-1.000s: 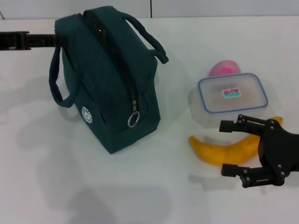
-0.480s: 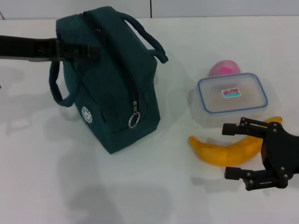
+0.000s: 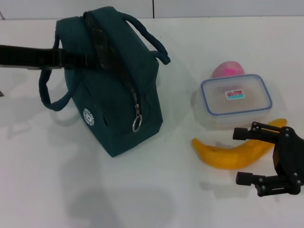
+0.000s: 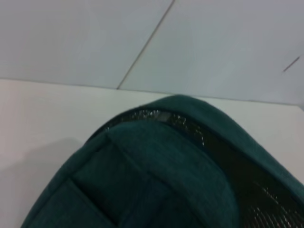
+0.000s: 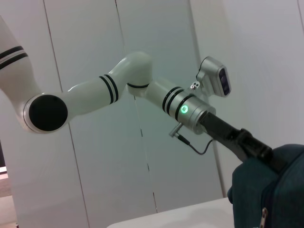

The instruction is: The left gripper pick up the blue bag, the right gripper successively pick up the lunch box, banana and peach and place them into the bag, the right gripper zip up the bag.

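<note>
We cannot tell whether the left gripper [image 3: 88,61] grips the blue bag [image 3: 118,104] (bag may tip); right gripper [image 3: 247,156] spread apart over the banana [image 3: 228,154]

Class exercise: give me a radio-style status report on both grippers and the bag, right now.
Left gripper over blue bag top, grip unclear. Right gripper open, empty, hovering by banana. Lunch box, peach on table. Zip closed.

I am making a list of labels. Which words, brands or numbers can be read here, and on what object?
None can be read.
Round white logo on the blue bag: too small to read.
Red-and-white sticker on the lunch box lid: print blurred, unreadable.
</note>
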Tool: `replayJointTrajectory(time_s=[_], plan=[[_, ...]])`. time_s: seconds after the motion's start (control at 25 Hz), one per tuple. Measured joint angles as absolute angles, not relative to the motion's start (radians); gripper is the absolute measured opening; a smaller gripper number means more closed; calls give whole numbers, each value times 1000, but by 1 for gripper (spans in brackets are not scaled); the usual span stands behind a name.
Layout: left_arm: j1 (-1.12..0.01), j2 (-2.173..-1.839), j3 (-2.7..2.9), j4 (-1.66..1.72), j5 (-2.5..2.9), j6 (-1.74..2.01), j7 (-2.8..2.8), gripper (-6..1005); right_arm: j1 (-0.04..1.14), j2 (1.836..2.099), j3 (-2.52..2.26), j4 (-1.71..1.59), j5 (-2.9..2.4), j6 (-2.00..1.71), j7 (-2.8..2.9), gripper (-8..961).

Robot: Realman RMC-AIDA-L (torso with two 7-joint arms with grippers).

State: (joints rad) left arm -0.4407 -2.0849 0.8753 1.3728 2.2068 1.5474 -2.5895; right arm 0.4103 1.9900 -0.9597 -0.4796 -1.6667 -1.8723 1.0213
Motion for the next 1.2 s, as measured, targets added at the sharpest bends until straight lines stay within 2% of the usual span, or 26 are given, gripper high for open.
replayJointTrajectory(time_s=[0.16,0.6,0.72,0.92,1.2], plan=[[-436,-2082,893,1371,2202,1553,-2593,655,408,1989,-960,-480,-1663,-1873,1022,883],[-444,-2082,896,1368,2178,1631,-2615,415,397,1986,-918,-480,-1658,-1885,1054,883],[-445,-2080,901,1370,2149,1656,-2615,183,387,1984,-840,-479,-1658,-1891,1096,882],[-446,-2077,902,1375,2119,1716,-2611,39,380,1991,-675,-471,-1658,-1844,1267,882],[-457,-2078,902,1376,2108,1747,-2614,32,387,1974,-600,-465,-1659,-1633,1594,882]])
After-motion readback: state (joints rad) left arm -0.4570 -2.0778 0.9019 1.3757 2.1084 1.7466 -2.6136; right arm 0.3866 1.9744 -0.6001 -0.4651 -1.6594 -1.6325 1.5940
